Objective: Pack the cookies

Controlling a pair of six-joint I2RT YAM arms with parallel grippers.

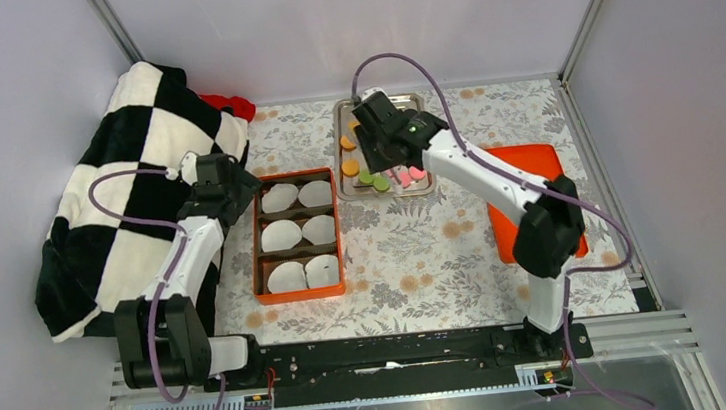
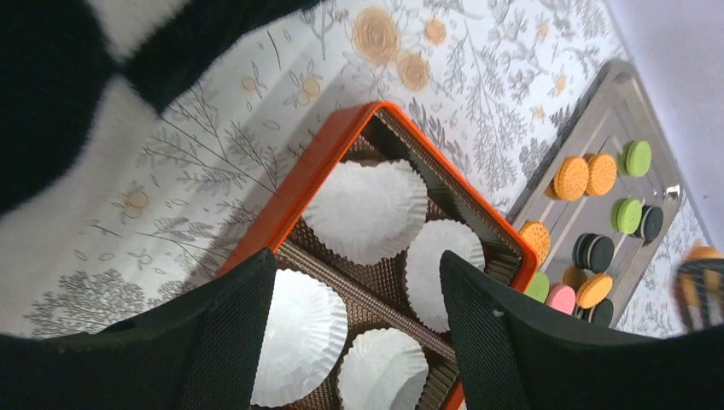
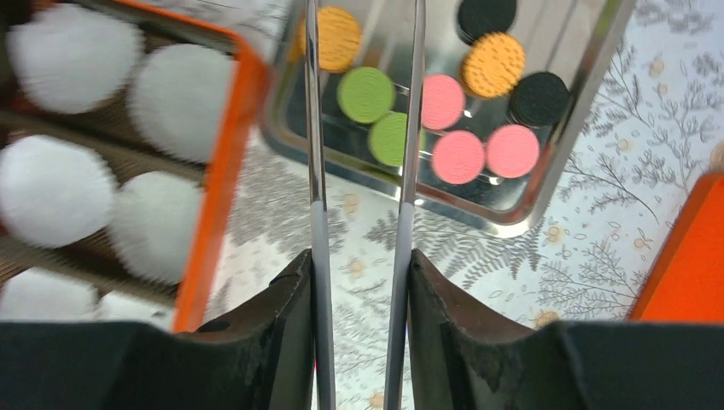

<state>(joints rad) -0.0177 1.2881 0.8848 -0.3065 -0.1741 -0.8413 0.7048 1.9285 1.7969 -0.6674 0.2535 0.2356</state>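
The cookies [image 3: 365, 94], in orange, green, pink and black, lie on a metal tray [image 3: 559, 128] at 12 o'clock on the tabletop [image 1: 424, 249]. The right hand [image 3: 360, 256] is clamped on thin metal tongs [image 3: 313, 128], whose arms stand apart with a green cookie seen between them. At 7 o'clock from the tray, an orange box [image 1: 299, 293] holds six white paper liners [image 1: 282, 235]. By its 10 o'clock corner hangs the left hand [image 2: 354, 260], fingers apart and empty.
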